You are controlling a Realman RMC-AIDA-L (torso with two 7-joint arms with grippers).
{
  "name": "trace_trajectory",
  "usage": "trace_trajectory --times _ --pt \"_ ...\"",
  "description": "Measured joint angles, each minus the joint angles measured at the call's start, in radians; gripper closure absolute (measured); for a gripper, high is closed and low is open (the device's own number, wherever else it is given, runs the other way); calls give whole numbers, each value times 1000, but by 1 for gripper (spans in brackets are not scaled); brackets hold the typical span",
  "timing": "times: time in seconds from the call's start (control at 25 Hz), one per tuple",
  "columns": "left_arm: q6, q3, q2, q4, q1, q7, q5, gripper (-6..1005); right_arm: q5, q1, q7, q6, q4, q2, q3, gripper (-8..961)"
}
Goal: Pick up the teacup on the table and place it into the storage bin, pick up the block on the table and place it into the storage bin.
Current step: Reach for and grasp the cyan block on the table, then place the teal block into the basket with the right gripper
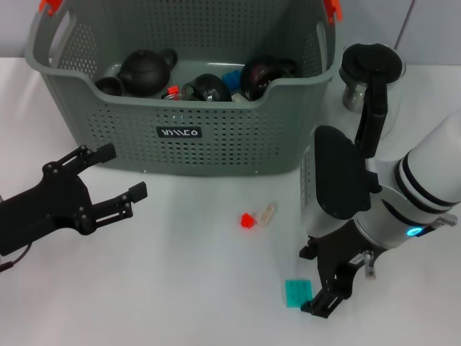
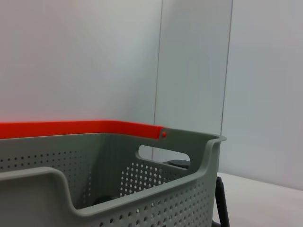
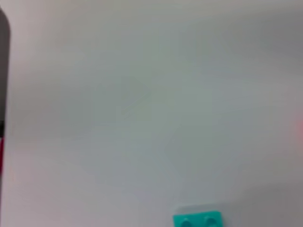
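The grey-green storage bin (image 1: 180,108) stands at the back of the white table (image 1: 187,288) and holds dark teapots and cups. No teacup shows on the tabletop. A teal block (image 1: 297,292) lies at the front right, a small red block (image 1: 248,220) and a beige block (image 1: 268,213) lie mid-table. My right gripper (image 1: 317,280) is open, low over the table just right of the teal block. The right wrist view shows the teal block (image 3: 197,221) at the frame's edge. My left gripper (image 1: 119,174) is open and empty, in front of the bin's left end.
A glass jug with black lid and handle (image 1: 369,72) stands right of the bin, behind my right arm. The left wrist view shows the bin's wall (image 2: 142,189) and orange handle clip (image 2: 80,127) close up.
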Motion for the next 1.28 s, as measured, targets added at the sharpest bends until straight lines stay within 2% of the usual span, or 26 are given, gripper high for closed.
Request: trace_trajectory --times 0.76,1.0,1.28 --pt "5 0 0 11 12 0 0 114 25 -5 -9 -5 -3 2 -56 31" --pt "10 0 0 11 14 0 0 114 25 -1 -3 -6 -3 4 -58 215" --pt "12 0 0 11 16 0 0 115 27 -3 0 -16 -22 3 -73 364"
